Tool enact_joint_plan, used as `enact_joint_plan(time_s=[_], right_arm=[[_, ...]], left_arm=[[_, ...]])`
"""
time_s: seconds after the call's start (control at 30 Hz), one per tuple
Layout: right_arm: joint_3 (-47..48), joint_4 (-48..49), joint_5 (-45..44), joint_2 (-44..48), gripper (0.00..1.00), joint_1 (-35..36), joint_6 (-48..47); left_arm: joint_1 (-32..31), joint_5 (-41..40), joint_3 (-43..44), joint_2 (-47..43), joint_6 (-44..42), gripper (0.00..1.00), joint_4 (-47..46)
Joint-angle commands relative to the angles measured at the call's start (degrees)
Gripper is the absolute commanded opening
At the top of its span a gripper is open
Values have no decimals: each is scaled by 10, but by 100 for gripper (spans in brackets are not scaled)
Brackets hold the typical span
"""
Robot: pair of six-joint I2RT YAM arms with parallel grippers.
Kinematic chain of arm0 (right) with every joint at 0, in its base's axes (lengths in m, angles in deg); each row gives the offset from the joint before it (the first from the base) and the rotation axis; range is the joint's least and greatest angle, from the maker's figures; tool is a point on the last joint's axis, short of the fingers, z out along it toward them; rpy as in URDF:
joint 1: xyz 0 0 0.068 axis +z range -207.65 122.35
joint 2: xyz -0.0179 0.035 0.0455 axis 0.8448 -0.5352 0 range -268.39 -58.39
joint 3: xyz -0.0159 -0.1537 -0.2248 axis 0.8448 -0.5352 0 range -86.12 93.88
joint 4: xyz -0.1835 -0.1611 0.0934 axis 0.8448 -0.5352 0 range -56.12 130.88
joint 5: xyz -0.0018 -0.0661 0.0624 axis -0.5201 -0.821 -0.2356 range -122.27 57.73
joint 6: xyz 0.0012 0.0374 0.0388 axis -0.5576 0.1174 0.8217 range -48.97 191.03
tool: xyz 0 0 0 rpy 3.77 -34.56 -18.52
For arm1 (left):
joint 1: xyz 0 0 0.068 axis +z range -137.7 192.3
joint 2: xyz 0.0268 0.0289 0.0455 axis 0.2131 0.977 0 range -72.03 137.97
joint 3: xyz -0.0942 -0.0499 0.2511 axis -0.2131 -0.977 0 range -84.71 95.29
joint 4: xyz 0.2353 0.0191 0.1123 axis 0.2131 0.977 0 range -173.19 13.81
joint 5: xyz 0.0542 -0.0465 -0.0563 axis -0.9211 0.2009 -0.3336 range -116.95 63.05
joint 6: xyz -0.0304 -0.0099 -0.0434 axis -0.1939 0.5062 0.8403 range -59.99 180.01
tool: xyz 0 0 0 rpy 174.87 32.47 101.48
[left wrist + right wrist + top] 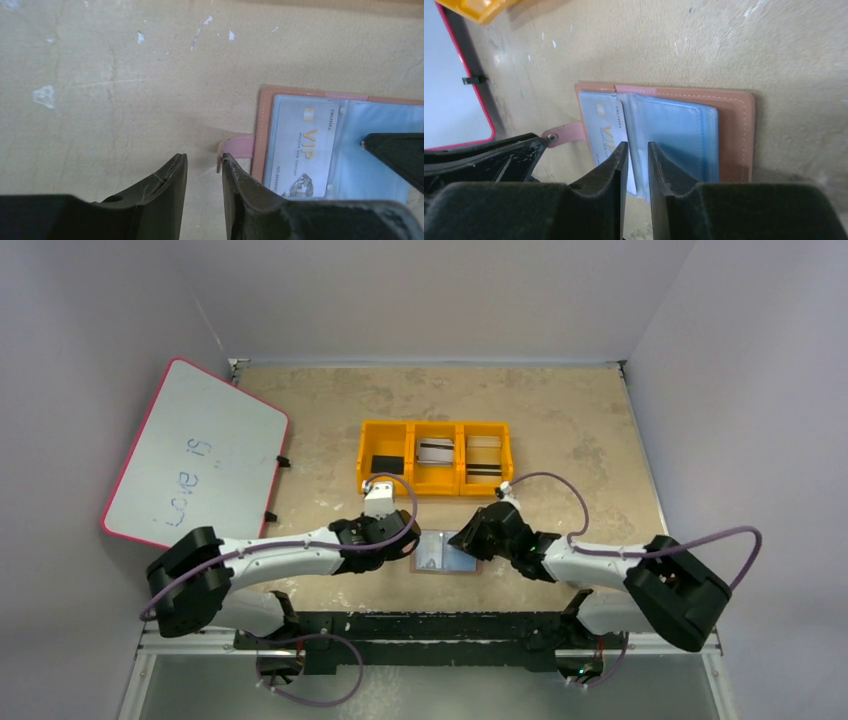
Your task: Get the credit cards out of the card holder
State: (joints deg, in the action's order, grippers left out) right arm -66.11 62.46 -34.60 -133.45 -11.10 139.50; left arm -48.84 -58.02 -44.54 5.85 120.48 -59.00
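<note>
The card holder lies open and flat on the table between my two grippers, tan leather with pale blue-grey sleeves. One pale credit card marked VIP sits in its left sleeve and also shows in the right wrist view. My left gripper is open and empty just left of the holder, with one fingertip touching the pink snap tab. My right gripper hovers low over the holder's middle sleeves, jaws a narrow gap apart, gripping nothing that I can see.
An orange three-compartment tray with cards in it stands behind the holder. A red-rimmed whiteboard leans at the far left. The left gripper's finger is close beside the right gripper.
</note>
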Motion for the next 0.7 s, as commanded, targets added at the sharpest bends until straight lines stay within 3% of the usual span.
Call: enact_joint_plan(time_s=[0.0, 0.1, 0.3, 0.43, 0.67], right_arm=[[47, -193, -123, 73, 26, -1, 3], [44, -230, -162, 114, 32, -1, -25], [49, -120, -37, 127, 31, -2, -99], [29, 15, 18, 86, 31, -1, -88], [12, 118, 83, -31, 30, -1, -23]], left_arm=[[2, -73, 37, -53, 17, 34, 59], [1, -83, 53, -73, 14, 38, 73], [1, -19, 62, -100, -33, 38, 2], [2, 1, 59, -96, -16, 38, -41], [3, 53, 51, -44, -5, 36, -85]])
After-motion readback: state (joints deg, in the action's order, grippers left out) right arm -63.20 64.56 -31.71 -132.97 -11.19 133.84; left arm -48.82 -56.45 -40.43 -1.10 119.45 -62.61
